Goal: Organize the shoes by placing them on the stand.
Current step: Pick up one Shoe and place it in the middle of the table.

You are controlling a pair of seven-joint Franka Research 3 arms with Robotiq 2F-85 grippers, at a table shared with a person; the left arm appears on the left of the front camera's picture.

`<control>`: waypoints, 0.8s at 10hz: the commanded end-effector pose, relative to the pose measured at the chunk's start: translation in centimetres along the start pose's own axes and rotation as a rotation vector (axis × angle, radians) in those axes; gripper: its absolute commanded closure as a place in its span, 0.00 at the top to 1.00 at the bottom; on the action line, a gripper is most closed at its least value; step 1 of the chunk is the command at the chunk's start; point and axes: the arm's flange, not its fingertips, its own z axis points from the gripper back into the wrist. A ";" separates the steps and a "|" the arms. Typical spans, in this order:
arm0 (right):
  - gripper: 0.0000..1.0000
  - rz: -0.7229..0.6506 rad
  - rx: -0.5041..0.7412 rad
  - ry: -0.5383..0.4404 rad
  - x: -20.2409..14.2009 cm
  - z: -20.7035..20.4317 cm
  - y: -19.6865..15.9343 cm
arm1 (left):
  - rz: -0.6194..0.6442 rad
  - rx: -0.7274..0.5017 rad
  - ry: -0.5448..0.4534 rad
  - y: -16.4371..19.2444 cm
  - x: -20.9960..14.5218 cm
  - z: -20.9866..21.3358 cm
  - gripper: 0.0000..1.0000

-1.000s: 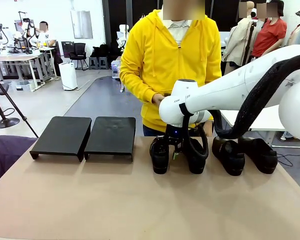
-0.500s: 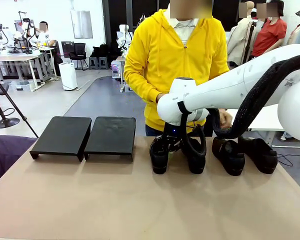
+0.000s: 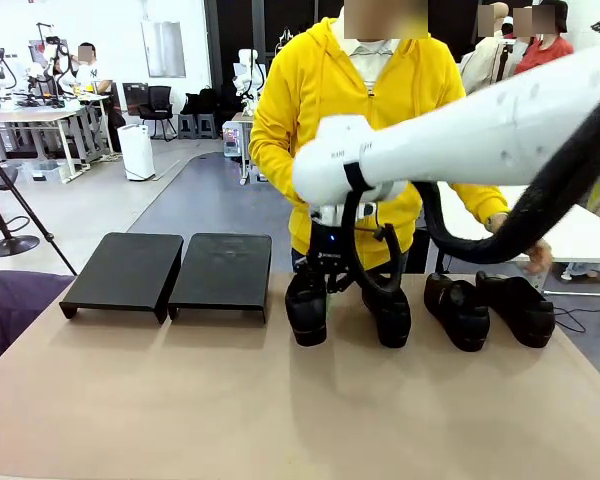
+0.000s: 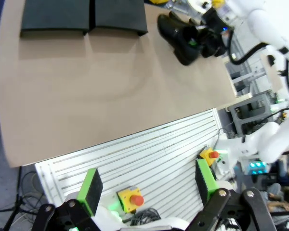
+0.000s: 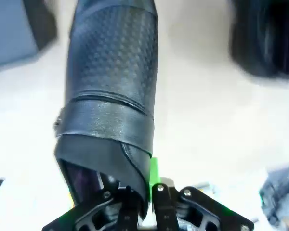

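Observation:
Several black shoes stand in a row on the table's far right half. My right gripper point(image 3: 326, 272) is shut on the heel rim of the leftmost shoe point(image 3: 306, 312), which hangs toe-down just off or at the tabletop. In the right wrist view this shoe point(image 5: 111, 86) runs away from my right gripper point(image 5: 145, 191), whose green pad presses its collar. Another shoe point(image 3: 390, 316) stands beside it, and two more point(image 3: 458, 312) point(image 3: 521, 306) farther right. The stand is two black platforms point(image 3: 126, 270) point(image 3: 223, 272) at the far left, both bare. My left gripper point(image 4: 148, 185) hangs open above the table's near edge.
A person in a yellow hoodie point(image 3: 360, 110) stands at the far side, one hand point(image 3: 535, 256) just above the rightmost shoes. The right arm's black cable point(image 3: 450, 240) loops over the middle shoes. Bare tabletop point(image 3: 280, 410) stretches across the near half.
My right gripper has shut on the leftmost shoe's heel and drawn it up and to the left, away from its neighbour. The person's hand has moved right, over the right pair.

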 end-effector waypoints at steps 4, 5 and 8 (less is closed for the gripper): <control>0.00 0.082 -0.023 0.243 -15.4 5.0 -3.1 | -0.015 -0.016 -0.002 0.0 -0.1 0.0 1.00; 0.00 0.168 0.023 0.211 -17.4 4.7 -3.4 | -0.015 -0.016 -0.002 0.0 -0.1 0.0 1.00; 0.00 0.076 -0.064 0.246 -16.2 5.9 -1.7 | -0.015 -0.016 -0.002 0.0 -0.1 0.0 1.00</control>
